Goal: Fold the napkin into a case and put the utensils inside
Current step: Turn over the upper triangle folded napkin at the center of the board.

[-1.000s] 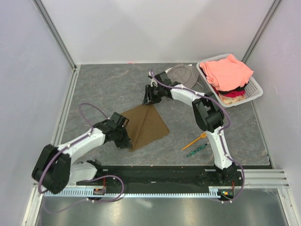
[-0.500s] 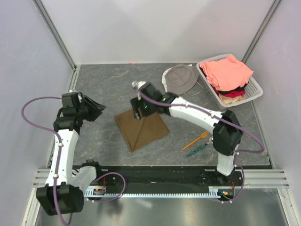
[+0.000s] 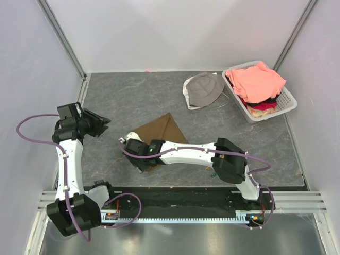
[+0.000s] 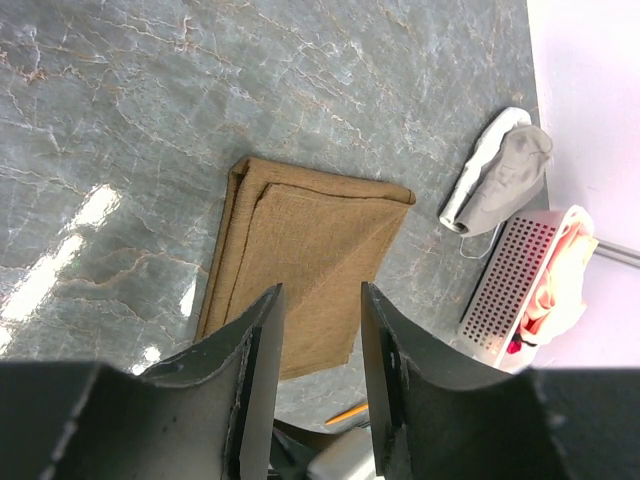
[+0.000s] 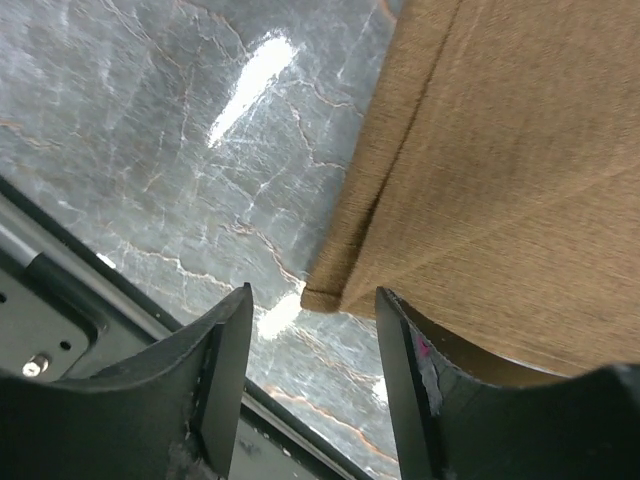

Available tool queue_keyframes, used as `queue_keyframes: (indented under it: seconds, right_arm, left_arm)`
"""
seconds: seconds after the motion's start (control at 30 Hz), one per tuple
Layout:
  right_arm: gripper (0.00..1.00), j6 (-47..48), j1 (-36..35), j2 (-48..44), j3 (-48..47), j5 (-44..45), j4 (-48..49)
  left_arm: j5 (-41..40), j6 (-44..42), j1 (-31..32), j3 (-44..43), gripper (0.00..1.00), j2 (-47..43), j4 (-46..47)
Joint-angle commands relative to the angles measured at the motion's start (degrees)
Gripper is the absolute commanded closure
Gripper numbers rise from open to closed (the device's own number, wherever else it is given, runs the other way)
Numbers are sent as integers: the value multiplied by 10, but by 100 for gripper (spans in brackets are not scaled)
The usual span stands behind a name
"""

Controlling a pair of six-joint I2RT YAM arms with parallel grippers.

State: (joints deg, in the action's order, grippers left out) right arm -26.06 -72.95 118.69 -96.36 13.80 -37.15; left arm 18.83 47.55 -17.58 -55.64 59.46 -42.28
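Observation:
The brown napkin (image 3: 162, 129) lies folded into a flat layered rectangle (image 4: 310, 260) in the middle of the table. My right gripper (image 3: 139, 159) is low at its near-left corner, jaws open. In the right wrist view that folded corner (image 5: 325, 297) sits right at the gap between the fingertips (image 5: 312, 297), which grip nothing. My left gripper (image 3: 101, 123) hangs high at the left, open and empty (image 4: 321, 290), looking down on the napkin. Of the utensils, only a sliver of the orange fork (image 4: 347, 413) shows; my right arm hides them in the top view.
A grey bucket hat (image 3: 203, 89) lies at the back right. Beside it a white basket (image 3: 288, 102) holds salmon-pink clothes (image 3: 257, 79). My right arm stretches low across the front of the table. The black front rail (image 5: 60, 300) runs close to my right gripper.
My left gripper let go of the napkin's near corner and rose to the far left. My right gripper swept from the napkin's far corner across to its near-left corner.

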Motion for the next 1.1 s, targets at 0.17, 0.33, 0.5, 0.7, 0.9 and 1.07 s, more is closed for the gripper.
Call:
queue_keyframes:
  seconds: [0.17, 0.33, 0.5, 0.7, 0.9, 1.07]
  right_arm:
    - [39, -17, -13, 37, -49, 63, -44]
    - [41, -14, -14, 49, -51, 63, -44]
    - [47, -11, -16, 60, -59, 64, -43]
    - [50, -9, -15, 77, -69, 54, -36]
    - [53, -9, -17, 96, -72, 57, -32]
    - [60, -11, -17, 106, -64, 62, -28]
  left_arm:
    - [20, 2, -4, 5, 58, -1, 12]
    - [18, 3, -5, 11, 58, 2, 18]
    - [29, 6, -5, 16, 58, 8, 25]
    - [30, 6, -5, 15, 59, 11, 27]
    - [31, 4, -5, 16, 59, 14, 28]
    - [31, 3, -4, 21, 59, 16, 32]
